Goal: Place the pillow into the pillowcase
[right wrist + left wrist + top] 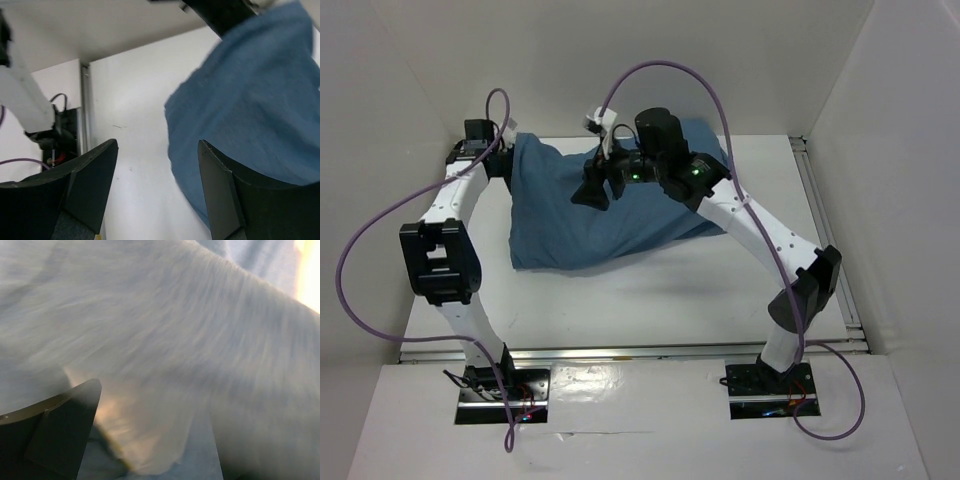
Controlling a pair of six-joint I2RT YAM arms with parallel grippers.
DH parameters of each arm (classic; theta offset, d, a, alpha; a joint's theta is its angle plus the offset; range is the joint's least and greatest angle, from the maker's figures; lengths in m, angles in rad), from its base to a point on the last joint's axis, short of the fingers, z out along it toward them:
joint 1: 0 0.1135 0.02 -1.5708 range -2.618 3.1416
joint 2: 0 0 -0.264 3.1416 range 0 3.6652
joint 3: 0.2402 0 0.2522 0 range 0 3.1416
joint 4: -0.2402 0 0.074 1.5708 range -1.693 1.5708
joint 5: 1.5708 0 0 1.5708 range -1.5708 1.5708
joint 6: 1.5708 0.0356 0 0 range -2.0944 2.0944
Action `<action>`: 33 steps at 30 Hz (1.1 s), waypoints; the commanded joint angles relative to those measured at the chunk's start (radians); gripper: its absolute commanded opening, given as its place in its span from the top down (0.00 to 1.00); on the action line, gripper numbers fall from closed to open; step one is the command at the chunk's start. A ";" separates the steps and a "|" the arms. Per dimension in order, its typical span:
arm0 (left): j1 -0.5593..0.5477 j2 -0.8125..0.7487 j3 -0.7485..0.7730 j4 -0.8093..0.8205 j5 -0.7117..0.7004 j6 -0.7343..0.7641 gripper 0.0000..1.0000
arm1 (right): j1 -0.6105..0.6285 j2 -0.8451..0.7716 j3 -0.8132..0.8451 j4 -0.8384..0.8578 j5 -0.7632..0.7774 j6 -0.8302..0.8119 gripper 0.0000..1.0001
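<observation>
The left gripper (492, 150) sits at the ten o'clock corner of the pillowcase (600, 215). Its wrist view shows one dark finger (65, 432) and blurred white cloth (165, 350), and its jaws stand wide open. The bulging pillowcase lies on the table (650, 300) toward eleven o'clock. The right arm (760, 225) crosses its three o'clock side. The right gripper (592, 190) hangs over its middle, jaws apart and holding nothing, with blue cloth at their three o'clock.

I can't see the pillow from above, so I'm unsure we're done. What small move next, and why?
Probably raise the right tool straight up, clear of the pillowcase. Its fingers stand apart with nothing between them, and it hangs over the bulging pillowcase, blocking part of it from above. No white shows; a clear view would let you check.
</observation>
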 commanded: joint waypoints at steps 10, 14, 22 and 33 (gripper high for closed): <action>0.150 -0.137 0.016 -0.193 -0.546 0.265 0.00 | -0.196 -0.174 -0.186 -0.037 0.166 -0.070 0.29; 0.150 -0.179 0.006 -0.138 -0.636 0.310 0.00 | -0.276 -0.183 -0.241 -0.046 0.180 -0.090 0.29; 0.107 -0.251 0.154 -0.216 -0.272 0.636 0.00 | -0.425 -0.173 -0.350 -0.047 0.127 -0.152 0.29; -0.370 -0.467 -0.071 -0.268 -0.311 0.922 0.00 | -0.624 0.013 -0.295 -0.100 0.068 -0.221 0.35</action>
